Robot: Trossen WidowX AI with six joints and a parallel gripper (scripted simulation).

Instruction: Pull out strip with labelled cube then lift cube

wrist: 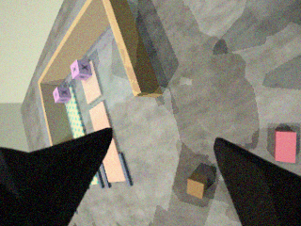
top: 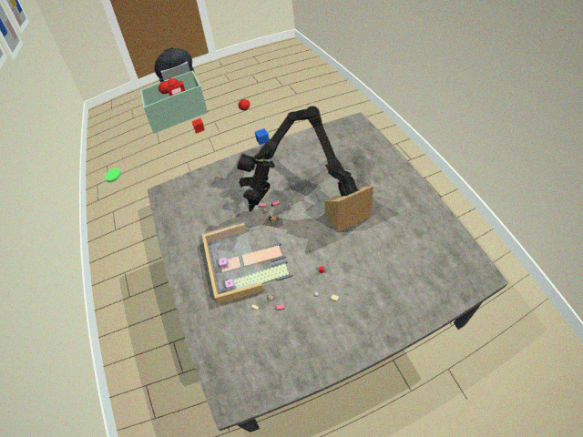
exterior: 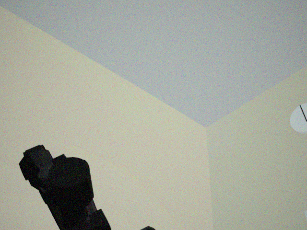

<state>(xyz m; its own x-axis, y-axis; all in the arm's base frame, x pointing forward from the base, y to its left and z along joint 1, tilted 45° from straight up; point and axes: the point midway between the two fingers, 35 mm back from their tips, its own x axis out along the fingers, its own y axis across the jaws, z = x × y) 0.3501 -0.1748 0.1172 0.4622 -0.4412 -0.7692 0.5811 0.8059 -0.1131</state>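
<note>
Gripper (top: 250, 207) (wrist: 162, 137), spread wide, holding nothing; labelled cube, likely that on the patterned strip (top: 261, 276) (wrist: 75, 113), lower left of the top view; risk: grabbing the split salmon strip (top: 261, 255) (wrist: 106, 141) alongside.

The arm (top: 288, 123) (exterior: 71, 193) arches high — its gripper (top: 251, 199) (wrist: 162, 137) angled downward, fingers spread wide — holding nothing.

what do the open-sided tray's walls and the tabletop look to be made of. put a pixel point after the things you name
The tray's walls (top: 210, 265) (wrist: 123, 49): probably plain wood, matte, judging by the tan colour and paler edges. The tabletop (top: 376, 282) (wrist: 146, 141): perhaps stone or concrete, dull, from its mottled grey.
</note>
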